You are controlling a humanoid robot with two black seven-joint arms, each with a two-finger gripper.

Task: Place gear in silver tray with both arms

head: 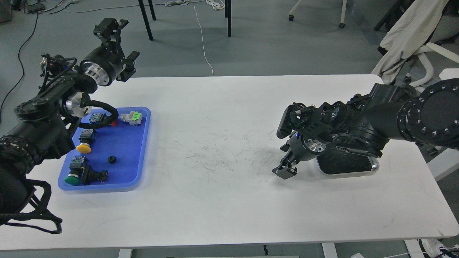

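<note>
The gear [112,159] is a small black ring lying in the blue tray [138,154], near its middle. The silver tray [373,166] sits at the right of the table with a dark scratched bottom, and my right arm covers its left and back parts. My left gripper [109,25] is raised beyond the table's far left edge, well above and behind the blue tray, fingers apart and empty. My right gripper [285,171] points down at the table just left of the silver tray. It is dark and its fingers are apart.
The blue tray also holds a yellow push button [83,147], a green push button [72,179], a grey and green connector [131,117] and a red button [114,123] partly behind my left arm's cable. Chairs stand beyond the table's right end.
</note>
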